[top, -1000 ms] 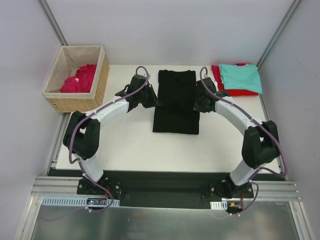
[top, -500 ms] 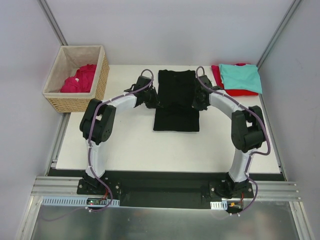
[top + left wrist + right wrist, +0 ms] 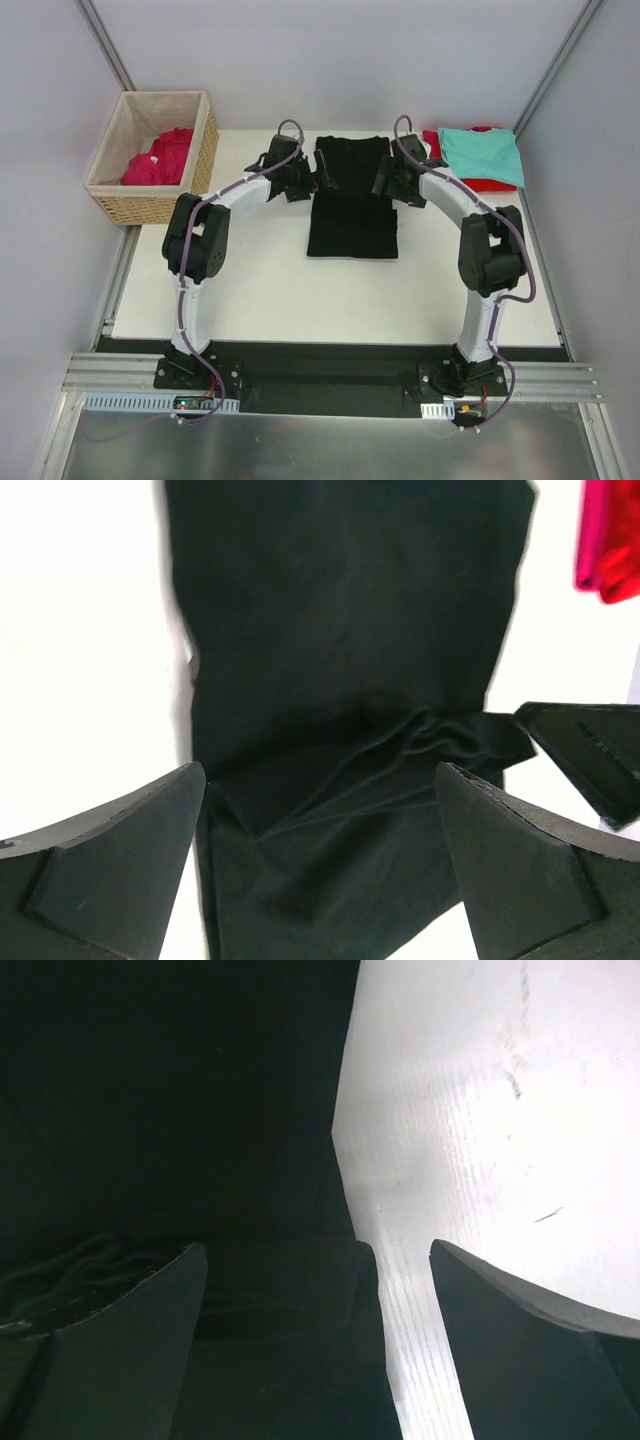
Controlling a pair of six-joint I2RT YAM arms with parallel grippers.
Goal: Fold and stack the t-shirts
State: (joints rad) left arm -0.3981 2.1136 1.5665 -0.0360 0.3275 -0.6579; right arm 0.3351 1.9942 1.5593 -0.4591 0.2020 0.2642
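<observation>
Two down, by the look of it: a teal shirt (image 3: 482, 155) sits on a red shirt (image 3: 432, 152) as a neat pile just off the far right corner of the black shirt (image 3: 350, 215), which lies in the middle of the counter (image 3: 260, 280) as a long narrow strip. I'd call that one half done. It likely wants another fold, far end over near end, before it joins the pile. Well off to its left, a pink shirt (image 3: 160, 160) waits crumpled in the basket (image 3: 205, 165), untouched. Now the arms: the left arm (image 3: 235, 200) reaches in low to the strip's far left edge and the right arm (image 3: 455, 205) mirrors it at the far right edge, wrists angled inward toward each other. Both sets of jaws are spread wide and hold nothing. Between the left ones the cloth is rumpled into a ridge; the right ones straddle the strip's edge, dark cloth on one side and bare counter on the other.
</observation>
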